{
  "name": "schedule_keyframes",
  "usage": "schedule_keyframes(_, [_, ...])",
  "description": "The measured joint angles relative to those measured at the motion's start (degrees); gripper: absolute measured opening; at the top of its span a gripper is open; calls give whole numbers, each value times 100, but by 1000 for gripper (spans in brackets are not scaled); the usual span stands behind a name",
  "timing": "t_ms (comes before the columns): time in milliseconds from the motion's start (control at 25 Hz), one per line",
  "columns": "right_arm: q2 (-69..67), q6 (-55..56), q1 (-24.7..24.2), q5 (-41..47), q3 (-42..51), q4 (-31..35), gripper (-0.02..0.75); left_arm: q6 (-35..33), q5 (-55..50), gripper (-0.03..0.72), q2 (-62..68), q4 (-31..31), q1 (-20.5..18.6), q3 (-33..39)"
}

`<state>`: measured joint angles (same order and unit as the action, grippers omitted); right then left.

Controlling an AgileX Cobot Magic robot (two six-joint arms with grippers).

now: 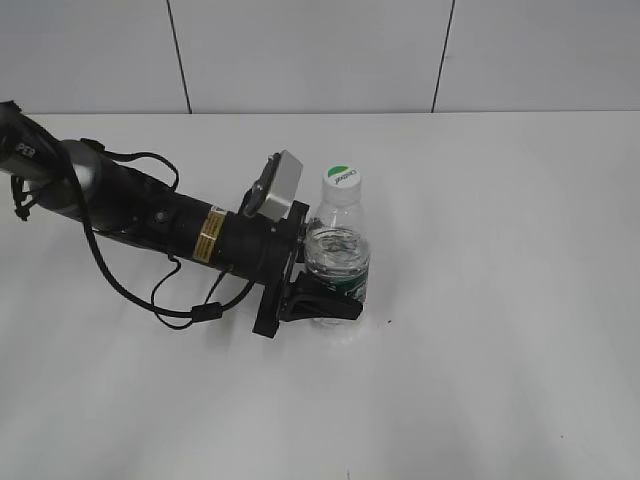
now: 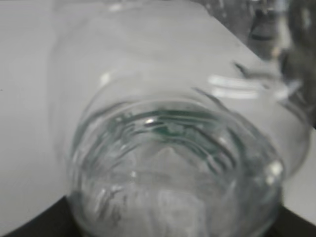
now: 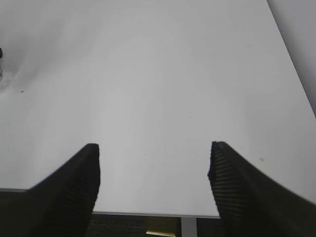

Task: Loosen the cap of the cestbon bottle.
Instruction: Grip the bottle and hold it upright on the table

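The cestbon bottle [image 1: 338,258] stands upright near the middle of the white table, clear with a dark green label band low down. Its white cap [image 1: 341,178], with a green-and-white logo, sits on the neck with nothing touching it. My left gripper [image 1: 330,275] reaches in from the left and is shut on the bottle's lower body, with the near black finger [image 1: 325,306] against the label. In the left wrist view the bottle [image 2: 173,163] fills the frame, blurred. My right gripper [image 3: 154,147] is open and holds nothing; it hangs over bare table and does not show in the exterior view.
The left arm [image 1: 150,215] and its looping black cable [image 1: 190,312] lie across the table's left half. The right wrist view shows the table's near edge [image 3: 148,214] just under the fingers. A panelled white wall [image 1: 320,50] stands behind the table.
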<state>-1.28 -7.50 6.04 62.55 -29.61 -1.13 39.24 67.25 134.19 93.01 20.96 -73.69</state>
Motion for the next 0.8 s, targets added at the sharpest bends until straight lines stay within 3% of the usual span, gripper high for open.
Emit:
schedule_keyframes(440, [-120,58,0,-24,-54,7,529,-92,110,408,282,-131,-11,5])
schedule_keyframes(800, [-2257,39,0,-115,-780,651,529,-92,116,408,286,-141,-10,5])
